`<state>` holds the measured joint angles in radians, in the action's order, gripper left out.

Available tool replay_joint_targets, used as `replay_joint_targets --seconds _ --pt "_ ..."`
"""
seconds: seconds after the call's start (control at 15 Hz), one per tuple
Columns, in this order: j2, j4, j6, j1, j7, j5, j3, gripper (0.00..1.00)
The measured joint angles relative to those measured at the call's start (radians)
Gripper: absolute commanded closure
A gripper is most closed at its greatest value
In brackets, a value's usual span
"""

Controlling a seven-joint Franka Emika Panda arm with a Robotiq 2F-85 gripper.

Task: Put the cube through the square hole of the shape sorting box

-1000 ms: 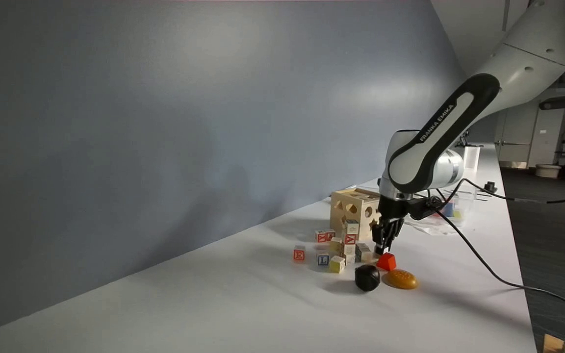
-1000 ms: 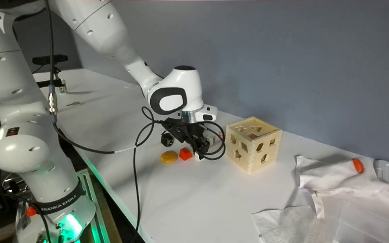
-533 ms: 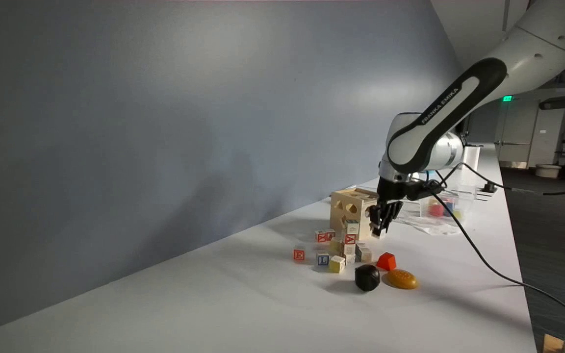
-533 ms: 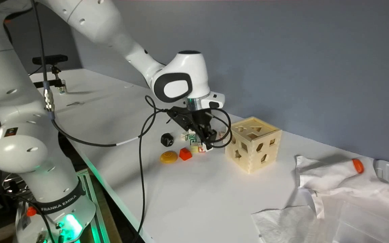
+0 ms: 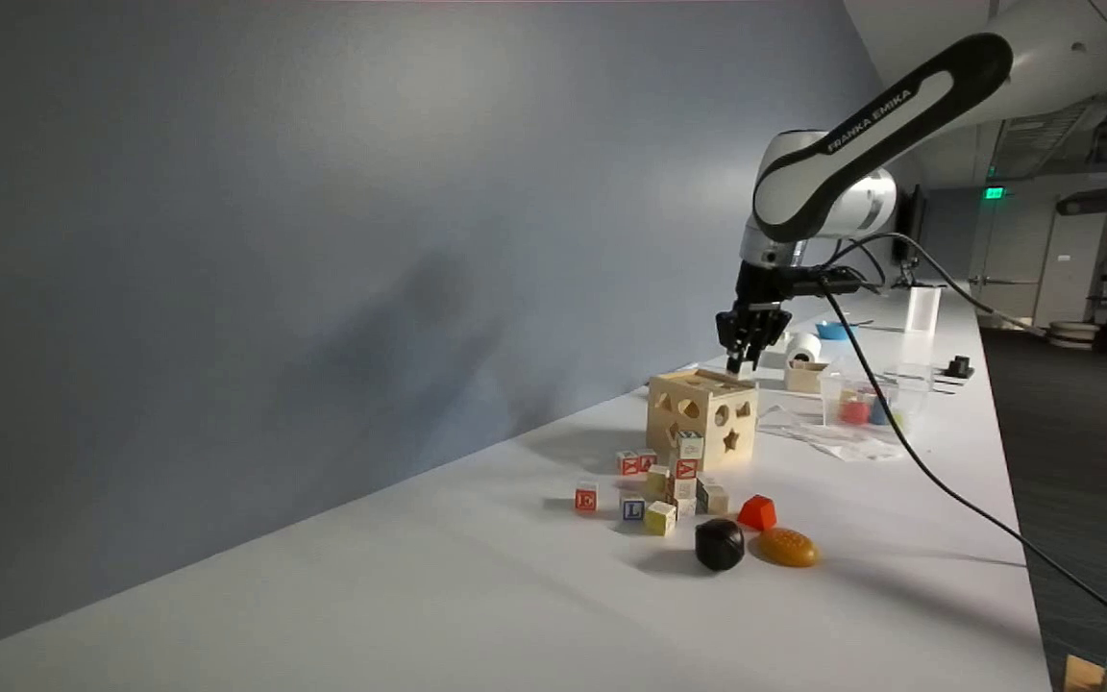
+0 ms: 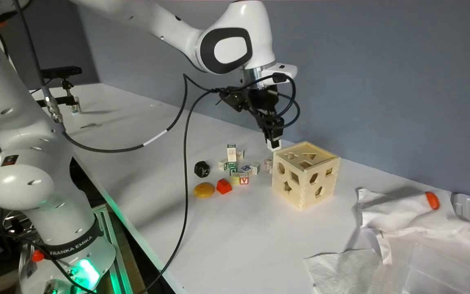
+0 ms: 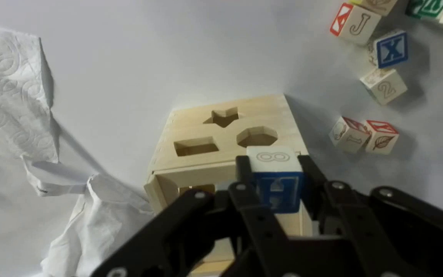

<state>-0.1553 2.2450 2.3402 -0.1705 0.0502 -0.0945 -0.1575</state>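
Over the white tabletop (image 6: pixel 235 241), I'm clamping the 8-marked alphabet block (image 7: pixel 276 181) in the gripper (image 7: pixel 275 169). In the wrist view, most of the shape sorting box (image 7: pixel 227 154) is lying toward nine o'clock from it.

- The end effector (image 5: pixel 744 367) points down close to the wooden box's (image 5: pixel 676 411) top.
- Letter blocks (image 5: pixel 685 470) stand on the tabletop (image 5: pixel 419 596) before the box.
- Nearby, a red block (image 5: pixel 757 513), orange bun (image 5: pixel 788 547) and round black object (image 5: pixel 720 545).
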Motion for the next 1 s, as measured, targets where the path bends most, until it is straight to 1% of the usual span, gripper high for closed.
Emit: replay_joint_targets --seconds 0.2,0.4,0.67,1.0 --pt "0.052 -0.056 -0.001 -0.004 0.027 -0.018 -0.001 0.92" --pt "0.115 -0.101 -0.001 -0.008 0.019 -0.017 -0.012 0.92" --pt "0.178 -0.151 0.002 -0.012 -0.061 -0.002 -0.032 0.92" --pt "0.224 -0.203 0.006 -0.021 -0.182 0.029 -0.037 0.92"
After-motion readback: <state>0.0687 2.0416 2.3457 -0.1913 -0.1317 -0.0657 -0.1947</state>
